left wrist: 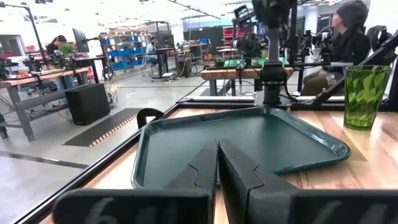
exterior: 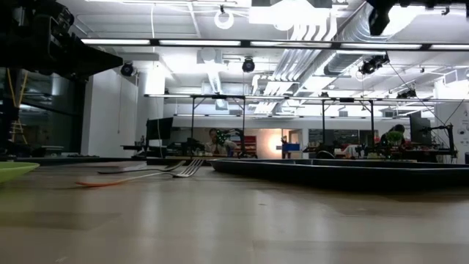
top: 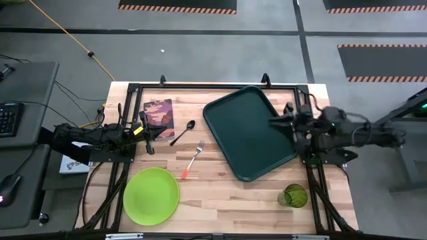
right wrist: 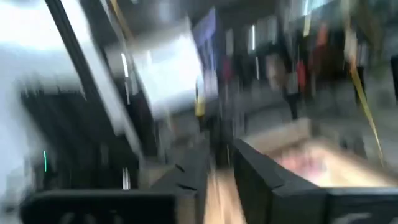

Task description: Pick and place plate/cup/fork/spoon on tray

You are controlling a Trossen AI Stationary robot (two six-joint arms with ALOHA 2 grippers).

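The dark-green tray (top: 250, 130) lies slanted at the table's far right and also shows in the left wrist view (left wrist: 249, 140). The lime-green plate (top: 151, 195) lies at the near left. The green cup (top: 293, 196) stands upright at the near right. The orange-handled fork (top: 193, 160) and the dark spoon (top: 183, 132) lie flat between plate and tray. My left gripper (top: 148, 137) is shut and empty, left of the spoon. My right gripper (top: 279, 123) hovers over the tray's right rim, its fingers close together and empty.
A small maroon picture book (top: 158, 113) lies at the far left beside my left gripper. A black frame (top: 213, 87) runs around the table's edges. Bare wood lies between plate and cup (top: 227, 200). People sit at benches beyond the table (left wrist: 351, 31).
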